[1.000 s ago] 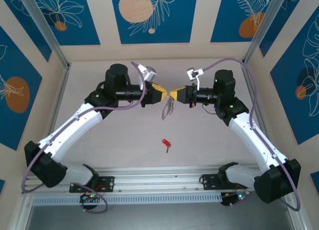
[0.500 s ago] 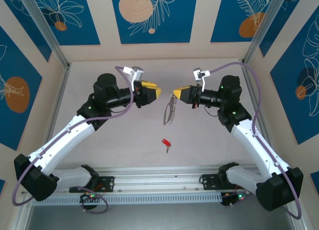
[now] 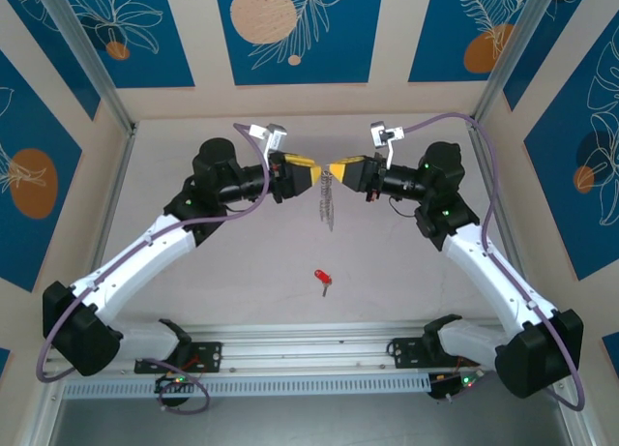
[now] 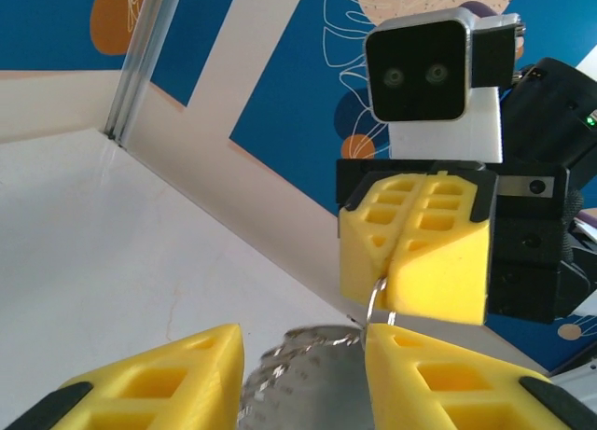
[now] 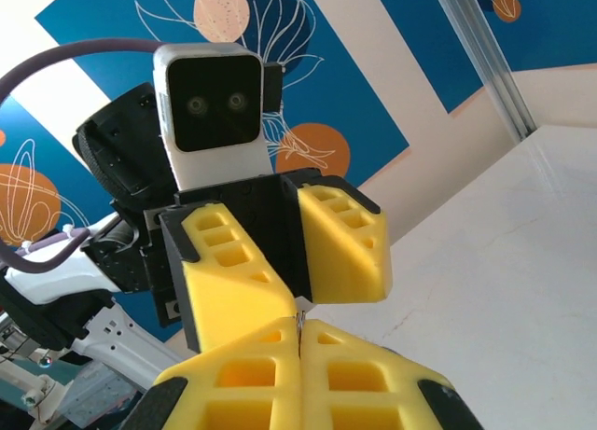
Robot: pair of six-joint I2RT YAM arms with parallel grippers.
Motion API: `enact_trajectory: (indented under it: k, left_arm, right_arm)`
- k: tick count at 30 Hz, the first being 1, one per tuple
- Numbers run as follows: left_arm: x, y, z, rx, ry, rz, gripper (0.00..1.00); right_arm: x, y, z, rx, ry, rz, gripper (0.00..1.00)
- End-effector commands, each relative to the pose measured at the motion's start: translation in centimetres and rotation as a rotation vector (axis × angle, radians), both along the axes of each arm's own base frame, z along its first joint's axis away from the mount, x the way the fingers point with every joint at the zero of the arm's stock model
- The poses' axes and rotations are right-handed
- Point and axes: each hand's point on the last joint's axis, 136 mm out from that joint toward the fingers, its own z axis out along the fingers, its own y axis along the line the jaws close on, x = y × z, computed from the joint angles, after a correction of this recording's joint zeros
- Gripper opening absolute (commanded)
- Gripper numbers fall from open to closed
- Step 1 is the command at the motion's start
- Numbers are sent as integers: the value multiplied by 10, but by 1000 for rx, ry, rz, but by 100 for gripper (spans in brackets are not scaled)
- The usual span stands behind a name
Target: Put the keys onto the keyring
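Observation:
The keyring [image 3: 327,202], a grey metal loop with a silvery chain, hangs above the table [image 3: 232,272] from my right gripper [image 3: 335,167], which is shut on its top wire. My left gripper [image 3: 315,173] faces it tip to tip, its jaws apart. In the left wrist view the keyring [image 4: 322,374] lies in the gap of the left gripper [image 4: 303,341], against the right-hand finger [image 4: 420,374]. In the right wrist view the right gripper [image 5: 298,332] pinches a thin sliver of metal. The red-headed key [image 3: 320,275] lies alone on the table, well below both grippers.
An aluminium rail [image 3: 309,354] with both arm bases runs along the near edge. Patterned blue walls and metal posts [image 3: 92,64] close in the back and sides. Both arms reach in over the middle of the table.
Half a second ago the grippers stood apart with the keyring dangling from the right one. The left gripper has moved back up to it, jaws wider than a second ago. The key has not moved.

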Motion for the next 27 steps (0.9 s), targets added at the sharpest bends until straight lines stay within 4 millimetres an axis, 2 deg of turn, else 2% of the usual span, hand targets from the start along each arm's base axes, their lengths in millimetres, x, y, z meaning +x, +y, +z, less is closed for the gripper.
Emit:
enact_trajectory:
  k: [1, 8, 12, 20, 24, 27]
  left_arm:
    - [-9, -4, 29, -54, -72, -54, 38]
    - [-11, -5, 26, -46, -76, -71, 34]
    - [-11, -6, 25, -49, -77, -77, 27]
    - [-15, -10, 29, -78, -76, -119, 24]
    - [-18, -13, 32, -95, -70, -152, 16]
    - [-20, -12, 32, -100, -67, -157, 15]
  right_arm:
    - [1, 3, 23, 35, -56, -3, 0]
    - [4, 6, 21, 40, -51, -5, 0]
    - [3, 6, 23, 43, -54, -5, 0]
    - [1, 7, 25, 44, -55, 2, 0]
    - [2, 7, 25, 43, -54, 2, 0]
    - [2, 7, 25, 41, -58, -2, 0]
